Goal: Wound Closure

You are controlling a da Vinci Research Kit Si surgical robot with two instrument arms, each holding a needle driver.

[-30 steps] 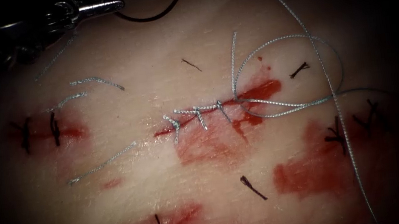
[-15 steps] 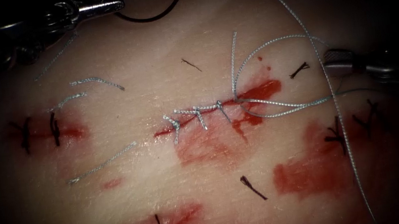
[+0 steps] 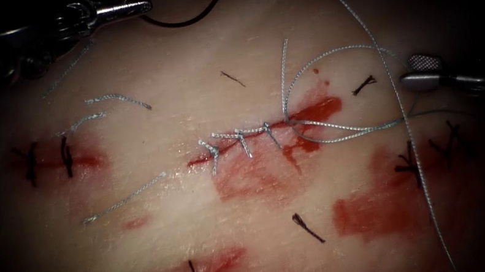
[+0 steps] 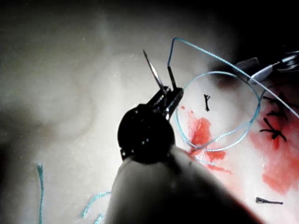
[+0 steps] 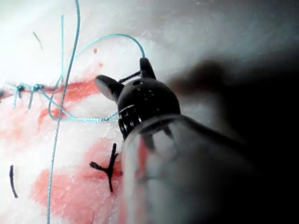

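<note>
The right gripper [image 3: 417, 71] arrives spread beside the thread [image 3: 361, 47] loop (nothing held); the left gripper [image 3: 137, 7] pinches the needle [image 3: 185, 19].

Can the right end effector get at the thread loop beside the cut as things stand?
Probably yes. The right end effector is open at the right rim of the thread loop, with bare tissue between them. The left end effector holds the needle far off.
</note>
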